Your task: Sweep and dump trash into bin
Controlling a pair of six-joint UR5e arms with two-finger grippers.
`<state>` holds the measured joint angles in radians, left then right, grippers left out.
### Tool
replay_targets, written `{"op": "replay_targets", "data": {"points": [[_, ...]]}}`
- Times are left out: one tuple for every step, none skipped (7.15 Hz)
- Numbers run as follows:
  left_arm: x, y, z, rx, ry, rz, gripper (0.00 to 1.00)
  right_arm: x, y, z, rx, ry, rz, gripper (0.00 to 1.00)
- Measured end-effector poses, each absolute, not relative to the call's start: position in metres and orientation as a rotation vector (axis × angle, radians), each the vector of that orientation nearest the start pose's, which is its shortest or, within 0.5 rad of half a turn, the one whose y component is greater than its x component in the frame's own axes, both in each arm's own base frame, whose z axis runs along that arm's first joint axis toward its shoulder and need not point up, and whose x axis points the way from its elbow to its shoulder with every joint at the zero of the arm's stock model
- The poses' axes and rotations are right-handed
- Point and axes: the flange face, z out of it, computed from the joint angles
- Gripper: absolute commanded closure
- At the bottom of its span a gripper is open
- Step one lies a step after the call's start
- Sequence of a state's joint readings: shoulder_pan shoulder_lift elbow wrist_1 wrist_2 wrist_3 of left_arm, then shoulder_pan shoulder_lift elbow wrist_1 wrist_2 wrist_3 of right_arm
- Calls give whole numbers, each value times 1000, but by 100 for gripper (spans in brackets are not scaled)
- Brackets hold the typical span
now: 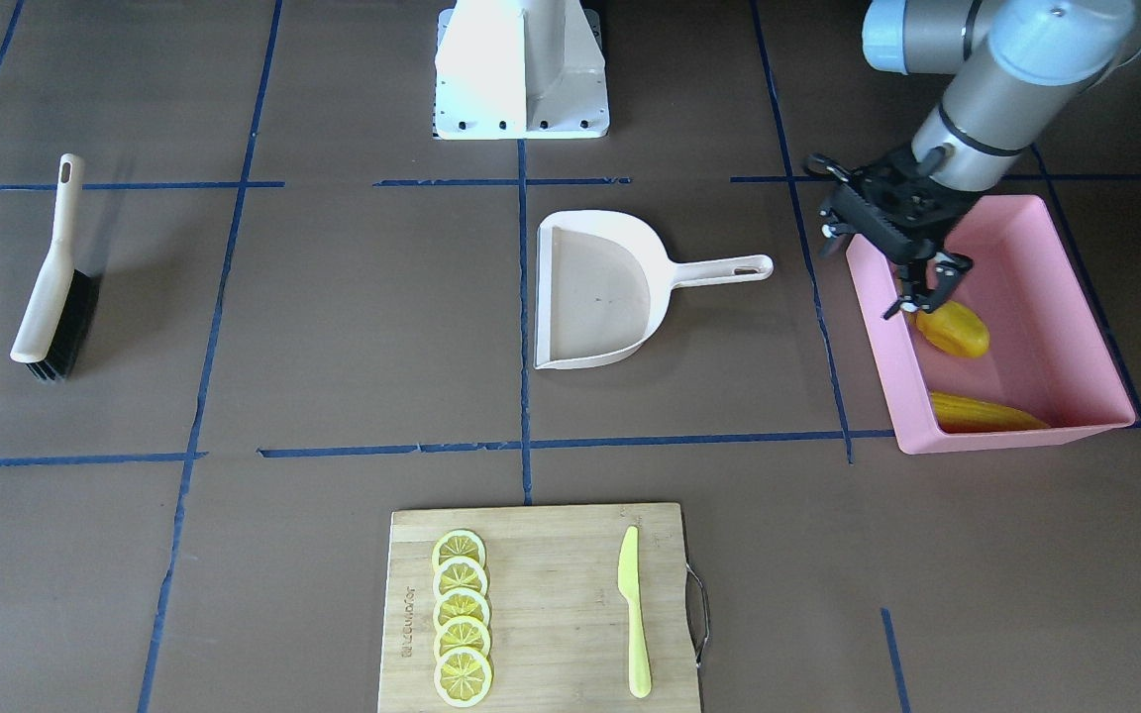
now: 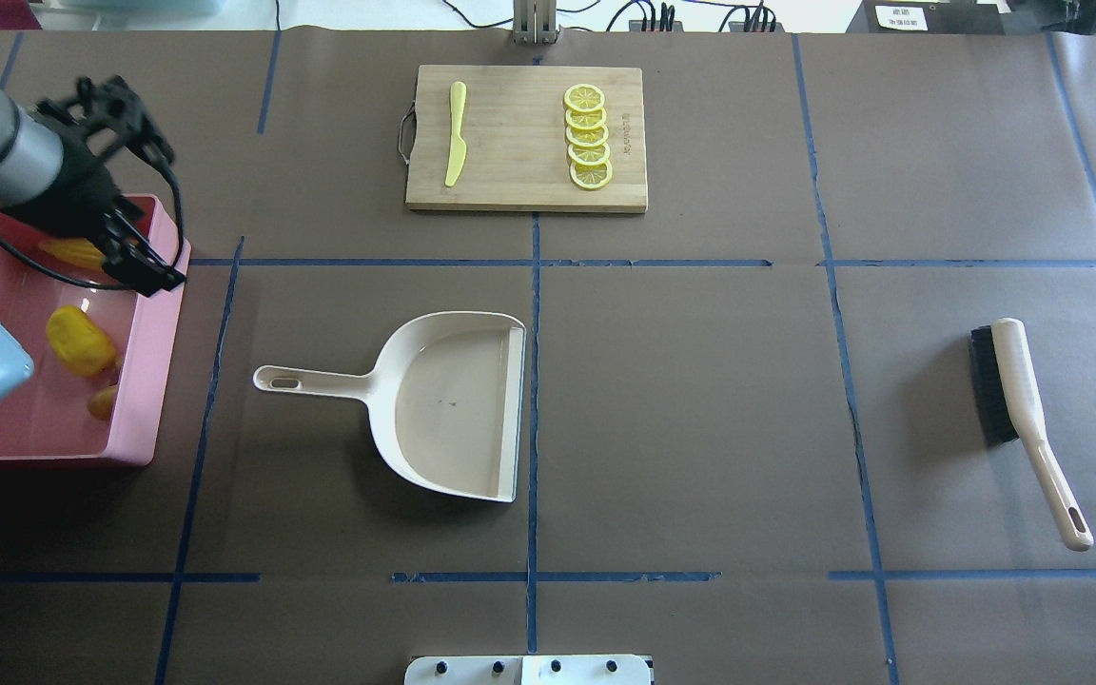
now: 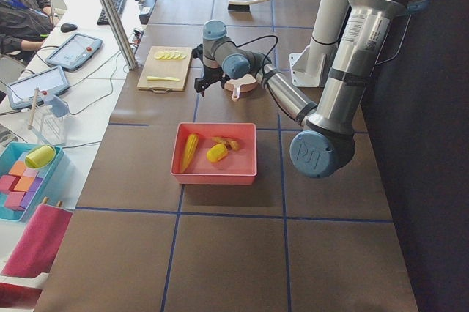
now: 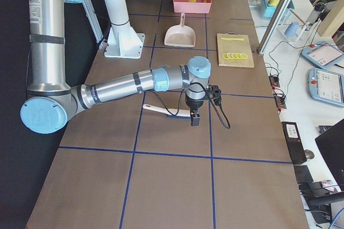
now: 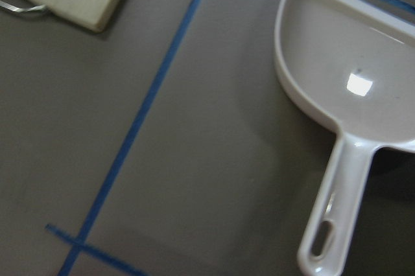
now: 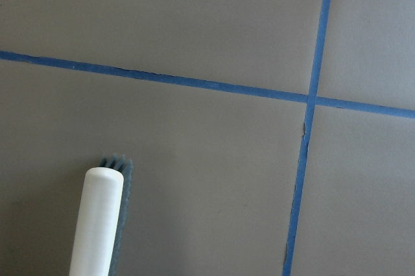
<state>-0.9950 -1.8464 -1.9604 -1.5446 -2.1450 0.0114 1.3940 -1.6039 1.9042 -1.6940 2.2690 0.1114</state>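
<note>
Since the trash lies inside the bin (image 1: 1016,436), I judge the sweep-and-dump near complete. The relation that governs the coming move is left tool to bin wall.

Front-facing view: the left tool (image 1: 922,297) hangs over the bin wall on the dustpan side, fingers spread and pinching nothing. The potato-like lump (image 1: 954,329) sits just beneath its tips. The corn cob (image 1: 982,414) lies along the wall farthest from the robot. The dustpan (image 1: 595,297) rests empty on the bench (image 1: 333,327) between the bin and the brush (image 1: 48,287), with its handle pointing at the bin.

Overhead view: the ginger root (image 2: 103,400) shows just beside the lump, on the robot's side of it. The left tool is the nearer one to bin and dustpan. The brush lies well apart on the right, long axis running to and from the robot, handle end toward the base.

Left side view: all three pieces sit within the bin walls.

Right side view: the right tool (image 4: 194,117) hangs just beside the brush. I cannot tell whether it is spread or pressed together.

Left wrist view: the dustpan, bench and a corner of the cutting board with the knife tip show. Right wrist view: the brush's bristle end shows at the lower edge.

Judgement: withdraw the left tool upward first, so the fingers pass above the bin wall.
</note>
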Motion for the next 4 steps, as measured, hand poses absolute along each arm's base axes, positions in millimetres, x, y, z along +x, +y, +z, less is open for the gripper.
{"op": "replay_targets", "data": {"points": [[189,-522,362,335,677,596,0,-9,-478,528,74,-714,-113,0],[143,-529,394,230,641,472,0,-2,-477,533,67,-713,-95,0],[98,-530,433,142,636,363,0,2,-476,541,53,-719,-81,0],[56,-527,478,65,676,268,0,6,-476,553,27,-744,-62,0]]}}
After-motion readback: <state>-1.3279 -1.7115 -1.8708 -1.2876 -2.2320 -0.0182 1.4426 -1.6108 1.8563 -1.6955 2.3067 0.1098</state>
